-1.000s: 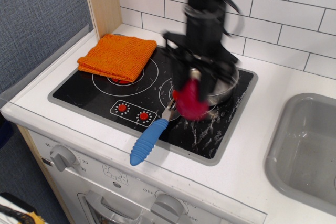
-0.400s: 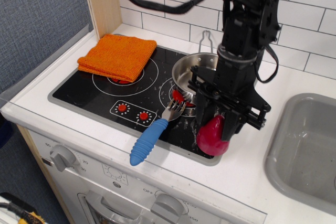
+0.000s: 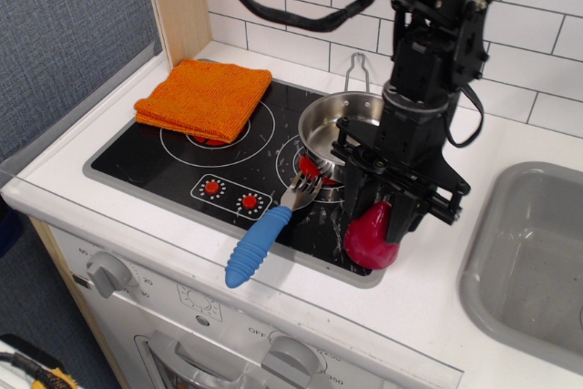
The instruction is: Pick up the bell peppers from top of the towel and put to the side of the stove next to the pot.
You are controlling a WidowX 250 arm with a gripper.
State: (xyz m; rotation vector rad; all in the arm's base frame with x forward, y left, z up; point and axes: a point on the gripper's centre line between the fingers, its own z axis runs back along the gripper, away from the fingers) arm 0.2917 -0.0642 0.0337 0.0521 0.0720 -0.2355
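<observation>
The dark red bell pepper (image 3: 371,240) sits at the front right corner of the black stove (image 3: 182,166), just in front of the steel pot (image 3: 333,125). My gripper (image 3: 387,216) points down over it with its fingers on either side of the pepper's top. The pepper's base rests at the stove's grey rim. The orange towel (image 3: 205,95) lies bare at the stove's back left. The pot's wire handle (image 3: 356,70) points toward the tiled wall.
A blue-handled metal fork (image 3: 265,233) lies on the stove's front edge, left of the pepper. A grey sink (image 3: 537,261) is set in the counter at the right. A wooden panel (image 3: 173,2) stands behind the towel.
My gripper carried the pepper from over the pot's front to the stove's front right corner and lowered it. Since 0.4 s ago it has barely moved.
</observation>
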